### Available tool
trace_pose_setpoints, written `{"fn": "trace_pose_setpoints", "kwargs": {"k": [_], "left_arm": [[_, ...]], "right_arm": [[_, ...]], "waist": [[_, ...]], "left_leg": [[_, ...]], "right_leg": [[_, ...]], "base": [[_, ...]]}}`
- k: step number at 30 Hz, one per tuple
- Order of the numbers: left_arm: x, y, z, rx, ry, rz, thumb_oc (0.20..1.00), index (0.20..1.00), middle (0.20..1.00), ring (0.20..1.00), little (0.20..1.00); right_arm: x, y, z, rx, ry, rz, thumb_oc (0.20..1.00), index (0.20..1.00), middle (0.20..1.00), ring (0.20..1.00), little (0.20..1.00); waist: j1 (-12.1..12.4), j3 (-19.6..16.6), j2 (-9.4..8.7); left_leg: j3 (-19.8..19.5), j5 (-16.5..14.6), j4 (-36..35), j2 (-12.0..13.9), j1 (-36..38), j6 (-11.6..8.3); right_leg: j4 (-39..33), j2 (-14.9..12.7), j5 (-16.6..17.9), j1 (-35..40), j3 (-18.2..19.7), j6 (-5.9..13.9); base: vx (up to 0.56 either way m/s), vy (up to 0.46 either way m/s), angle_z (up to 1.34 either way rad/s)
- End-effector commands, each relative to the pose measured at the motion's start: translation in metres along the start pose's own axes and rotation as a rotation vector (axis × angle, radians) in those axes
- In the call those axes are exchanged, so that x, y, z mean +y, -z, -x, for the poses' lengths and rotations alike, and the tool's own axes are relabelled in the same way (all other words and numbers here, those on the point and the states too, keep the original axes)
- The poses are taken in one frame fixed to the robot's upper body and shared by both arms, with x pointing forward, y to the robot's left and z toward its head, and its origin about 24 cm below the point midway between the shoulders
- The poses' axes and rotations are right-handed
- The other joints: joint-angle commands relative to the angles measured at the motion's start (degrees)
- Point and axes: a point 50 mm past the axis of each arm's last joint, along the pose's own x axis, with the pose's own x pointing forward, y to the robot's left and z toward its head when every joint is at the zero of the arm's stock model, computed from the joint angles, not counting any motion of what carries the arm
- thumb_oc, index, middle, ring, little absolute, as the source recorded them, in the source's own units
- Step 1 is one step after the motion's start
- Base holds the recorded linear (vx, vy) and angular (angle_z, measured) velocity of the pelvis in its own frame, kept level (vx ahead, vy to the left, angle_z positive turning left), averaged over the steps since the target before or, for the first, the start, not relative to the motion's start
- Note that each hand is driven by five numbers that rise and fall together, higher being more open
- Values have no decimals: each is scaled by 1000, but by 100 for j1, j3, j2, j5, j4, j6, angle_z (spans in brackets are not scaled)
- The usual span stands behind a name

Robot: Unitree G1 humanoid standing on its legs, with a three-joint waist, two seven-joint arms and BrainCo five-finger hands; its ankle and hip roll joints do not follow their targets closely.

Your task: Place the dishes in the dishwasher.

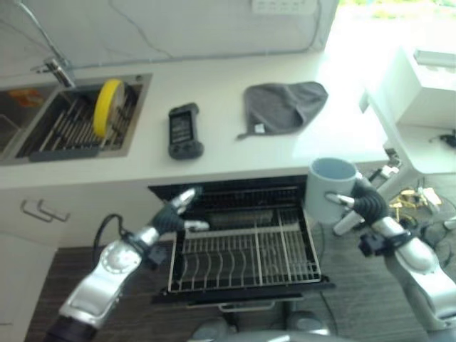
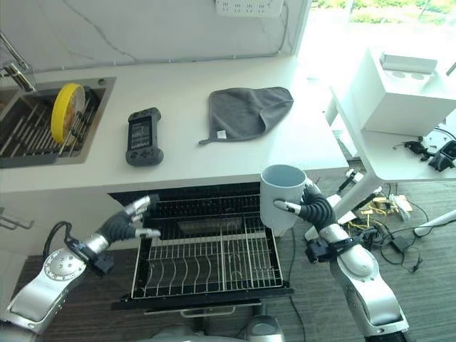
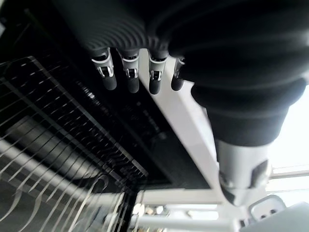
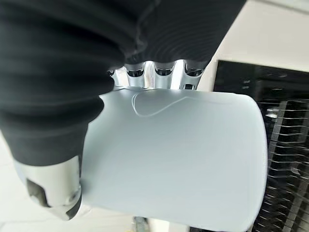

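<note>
My right hand (image 2: 319,208) is curled round a pale blue mug (image 2: 280,197), held upright beside the right end of the pulled-out dishwasher rack (image 2: 206,260); the mug (image 4: 178,159) also looms large in the right wrist view. The wire rack (image 1: 242,253) sticks out below the counter edge and holds no dishes that I can see. My left hand (image 1: 177,209) hovers at the rack's left rear corner, fingers straight and thumb out, holding nothing. A yellow plate (image 1: 107,105) stands on edge in the sink rack (image 1: 50,135) at the far left.
On the white counter (image 2: 185,160) lie a dark handheld controller (image 2: 142,137) and a grey cloth (image 2: 246,110). A faucet (image 1: 53,68) rises behind the sink. A white side table (image 2: 399,100) stands to the right, with cables on the floor below it.
</note>
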Motion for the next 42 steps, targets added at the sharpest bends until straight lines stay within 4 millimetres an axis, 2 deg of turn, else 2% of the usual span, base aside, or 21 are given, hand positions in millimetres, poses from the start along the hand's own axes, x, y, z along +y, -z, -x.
{"fn": "trace_pose_setpoints", "kwargs": {"k": [1,4,5,7,8,11,15,20,27,30,32,37,40,42], "left_arm": [[-3,14,-4,193,131,-108,1000,1000,1000,1000,1000],[-24,32,-7,363,397,-42,1000,1000,1000,1000,1000],[-39,46,-11,476,506,-44,1000,1000,1000,1000,1000],[-44,57,-14,602,599,-77,1000,1000,1000,1000,1000],[-47,69,-16,725,679,-108,1000,1000,1000,1000,1000],[-46,76,-15,810,705,-155,1000,1000,1000,1000,1000],[-43,97,-10,1033,769,-257,1000,1000,1000,1000,1000],[-45,106,-8,1141,832,-348,1000,1000,1000,1000,1000],[-64,121,-4,1177,934,-392,1000,1000,1000,1000,1000],[-75,128,-1,1169,962,-402,1000,1000,1000,1000,1000],[-78,130,-3,1160,964,-408,1000,1000,1000,1000,1000],[-70,119,-21,1093,913,-450,1000,1000,1000,1000,1000],[-65,116,-26,1055,877,-483,1000,1000,1000,1000,1000],[-64,116,-28,1036,862,-492,1000,1000,1000,1000,1000]], "right_arm": [[1,-22,-11,-82,-46,67,200,200,200,200,200],[5,-17,-19,-59,-61,72,200,200,200,200,200],[11,-11,-27,-40,-84,81,200,200,200,200,200],[19,-7,-35,-18,-111,86,200,200,200,200,200],[26,-1,-41,17,-147,96,200,200,200,200,200],[27,6,-42,57,-169,67,200,200,200,200,200],[32,34,-48,173,-186,57,200,200,200,200,200],[33,48,-57,235,-174,97,200,200,200,200,200],[28,77,-68,364,-116,140,200,200,200,200,200],[24,87,-73,420,-86,151,200,200,200,200,200],[20,86,-79,432,-70,158,200,200,200,200,200],[-10,48,-119,403,34,206,200,200,200,200,200],[-32,28,-130,374,91,234,200,200,200,200,200],[-38,18,-135,362,112,245,200,200,200,200,200]], "waist": [[1,-326,80],[-14,-358,114],[-44,-371,134],[-90,-383,141],[-128,-395,141],[-137,-398,140],[-115,-390,114],[-22,-369,94],[195,-296,139],[304,-229,210],[336,-184,251],[400,254,474],[425,524,622],[435,621,678]], "left_leg": [[267,-228,79,450,124,-246],[249,-231,79,475,149,-263],[242,-221,79,495,159,-278],[246,-230,79,509,179,-288],[268,-238,79,544,189,-297],[270,-231,79,554,177,-299],[234,-213,79,571,142,-312],[160,-196,79,579,73,-325],[18,-154,79,576,-106,-358],[-70,-111,79,562,-214,-380],[-111,-84,79,550,-289,-395],[-319,64,79,468,-811,-443],[-403,129,79,402,-1060,-449],[-427,150,79,377,-1162,-447]], "right_leg": [[11,72,-235,85,-185,263],[11,86,-286,125,-228,247],[11,107,-301,143,-224,234],[11,119,-320,157,-207,230],[11,135,-347,164,-185,214],[11,157,-355,159,-160,199],[11,200,-379,156,-131,167],[11,231,-394,127,-125,141],[11,226,-399,27,-166,116],[11,197,-389,-33,-210,93],[11,179,-373,-90,-212,83],[11,84,-282,-531,-164,58],[11,35,-249,-779,-127,47],[11,23,-234,-888,-99,42]], "base": [[91,-39,4],[60,-30,4],[69,-27,3],[90,-20,0],[81,-12,-3],[42,-5,-5],[31,4,-5],[23,2,-1],[-3,2,2],[-9,17,1],[-43,43,8],[-179,68,7],[-190,75,13],[-138,62,5]]}}
